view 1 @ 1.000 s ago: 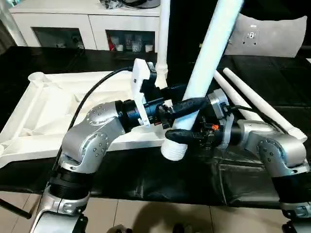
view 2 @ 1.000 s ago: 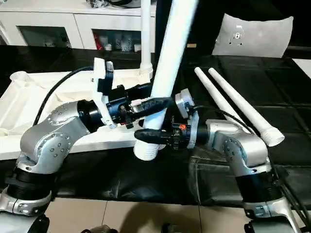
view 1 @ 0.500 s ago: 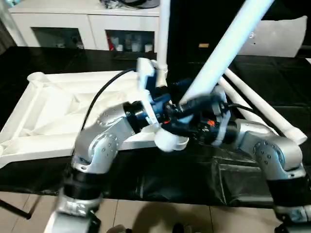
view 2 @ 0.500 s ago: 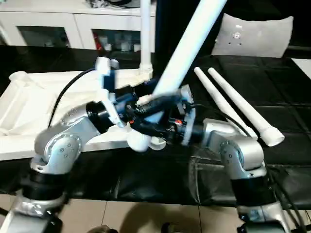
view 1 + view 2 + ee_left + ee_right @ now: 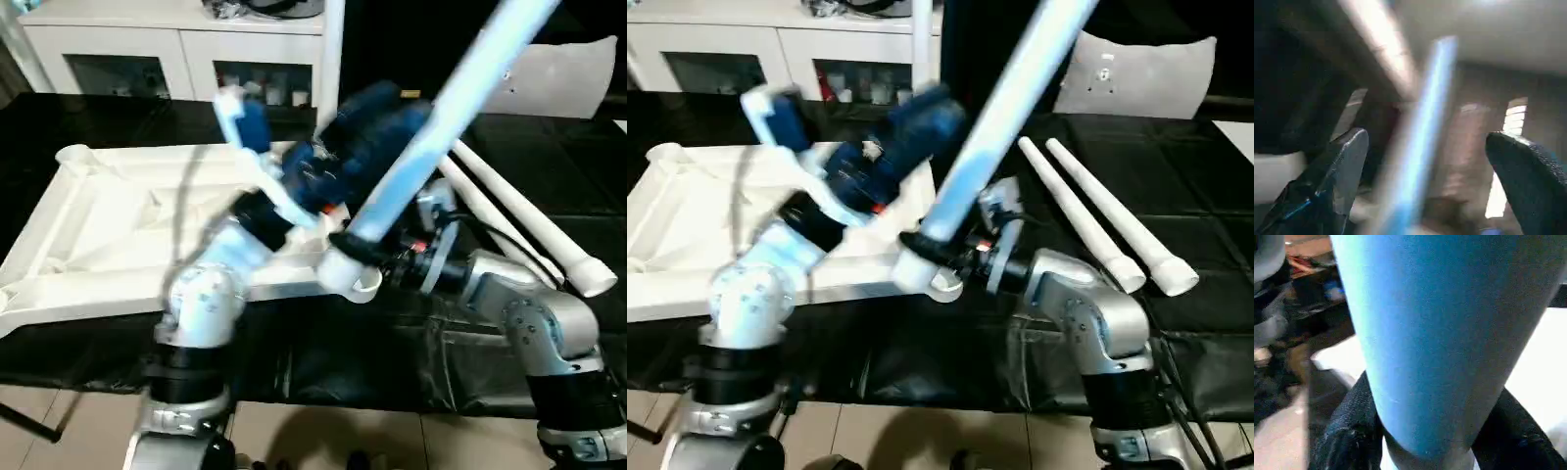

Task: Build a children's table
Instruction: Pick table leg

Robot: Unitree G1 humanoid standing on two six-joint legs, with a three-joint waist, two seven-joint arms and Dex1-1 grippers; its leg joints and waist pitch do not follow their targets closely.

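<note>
Head pair downward; wrist cameras close-up

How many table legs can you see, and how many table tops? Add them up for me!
Table legs: 4 (one held by the right gripper at, two lying on the black table, one standing on the top)
Table tops: 1
Total: 5

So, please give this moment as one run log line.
right gripper: shut on leg | left gripper: open, off leg | top: on table
</note>
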